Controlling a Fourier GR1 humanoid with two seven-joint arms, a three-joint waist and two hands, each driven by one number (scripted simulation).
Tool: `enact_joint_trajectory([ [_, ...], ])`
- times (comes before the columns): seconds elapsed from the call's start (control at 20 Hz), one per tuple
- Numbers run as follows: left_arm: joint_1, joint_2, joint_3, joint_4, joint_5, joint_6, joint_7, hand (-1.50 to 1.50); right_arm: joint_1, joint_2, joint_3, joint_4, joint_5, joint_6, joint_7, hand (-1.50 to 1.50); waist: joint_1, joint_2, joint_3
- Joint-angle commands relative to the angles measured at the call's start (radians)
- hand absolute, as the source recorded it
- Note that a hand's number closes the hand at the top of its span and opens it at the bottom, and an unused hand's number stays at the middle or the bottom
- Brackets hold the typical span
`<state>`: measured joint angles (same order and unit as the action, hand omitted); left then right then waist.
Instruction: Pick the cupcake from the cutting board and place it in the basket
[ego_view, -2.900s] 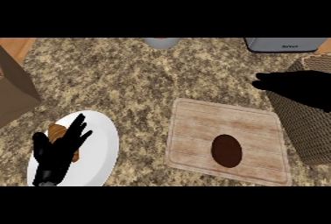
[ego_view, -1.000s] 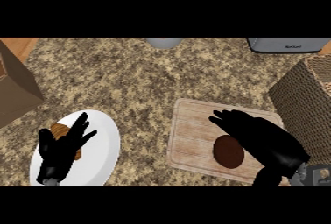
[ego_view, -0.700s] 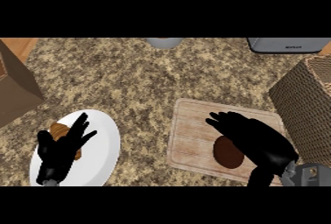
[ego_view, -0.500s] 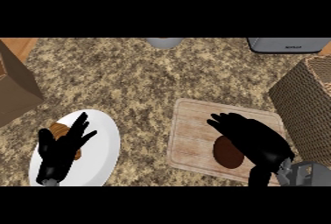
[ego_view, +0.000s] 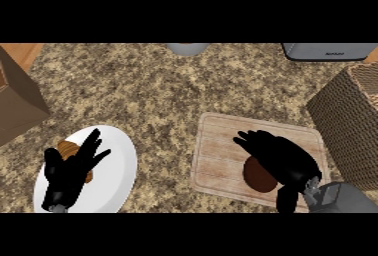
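Head view: the cupcake (ego_view: 258, 176), a dark brown oval from above, sits on the near part of the cutting board (ego_view: 221, 150), about midway between the board's left and right edges. My right robot hand (ego_view: 284, 157) lies over its right side with the fingers close together and fairly straight, pointing far and left; it covers part of the cupcake, and I cannot tell whether it touches it. The basket (ego_view: 347, 120), brown wicker, stands just right of the board at the worktop's right edge. On the speckled worktop (ego_view: 162, 95) to the left is a white plate (ego_view: 111, 180), and my left robot hand (ego_view: 70, 170) rests open over it, fingers up, hiding most of a brown pastry (ego_view: 69, 149). A brown box (ego_view: 18, 100) stands at the far left. At the far edge are a grey round vessel (ego_view: 187, 48) and a grey appliance (ego_view: 328, 50).
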<state>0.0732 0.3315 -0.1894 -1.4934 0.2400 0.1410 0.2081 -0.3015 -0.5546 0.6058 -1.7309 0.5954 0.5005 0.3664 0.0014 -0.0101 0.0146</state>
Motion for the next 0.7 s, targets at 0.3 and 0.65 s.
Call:
enact_joint_trajectory([
  [0.3, -0.009, 0.025, 0.061, 0.107, 0.017, -0.016, 0.074, 0.00, 0.008, 0.029, -0.019, 0.045, 0.052, -0.012, -0.042, -1.50, -0.004, 0.011, -0.015],
  [0.65, 0.063, 0.015, 0.039, 0.114, -0.008, -0.042, -0.002, 0.00, -0.013, 0.021, 0.066, 0.128, 0.226, -0.147, -0.189, 1.50, 0.007, 0.013, -0.015],
])
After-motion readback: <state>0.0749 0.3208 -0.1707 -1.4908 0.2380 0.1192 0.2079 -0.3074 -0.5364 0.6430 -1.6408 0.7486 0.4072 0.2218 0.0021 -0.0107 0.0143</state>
